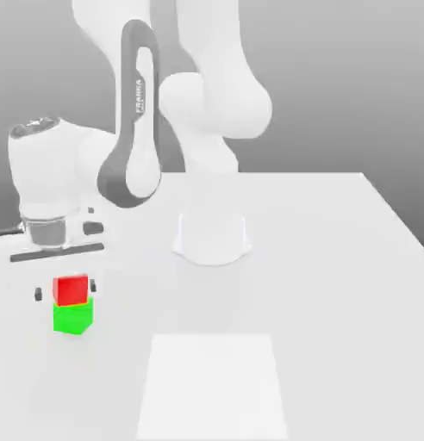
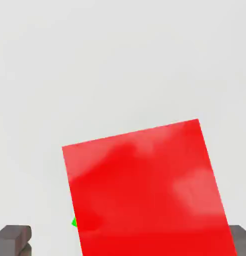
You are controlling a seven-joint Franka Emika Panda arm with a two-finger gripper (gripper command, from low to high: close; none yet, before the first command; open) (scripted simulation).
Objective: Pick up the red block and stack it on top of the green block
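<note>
The red block (image 1: 71, 289) sits on top of the green block (image 1: 73, 319) near the exterior view's left edge of the table, turned a little against it. My gripper (image 1: 65, 290) straddles the red block, one dark fingertip (image 1: 39, 295) to each side with a small gap, so it is open. In the hand view the red block (image 2: 145, 190) lies between the fingertips (image 2: 12, 239), and a sliver of the green block (image 2: 74, 222) peeks out under one edge. The gripper (image 2: 126, 240) is not pressing on the cube there.
The arm's white base (image 1: 213, 237) stands mid-table, behind and to the exterior view's right of the stack. A paler square patch (image 1: 215, 388) marks the table (image 1: 353, 284) near the front. The arm's hand body (image 1: 47, 185) hangs directly above the stack.
</note>
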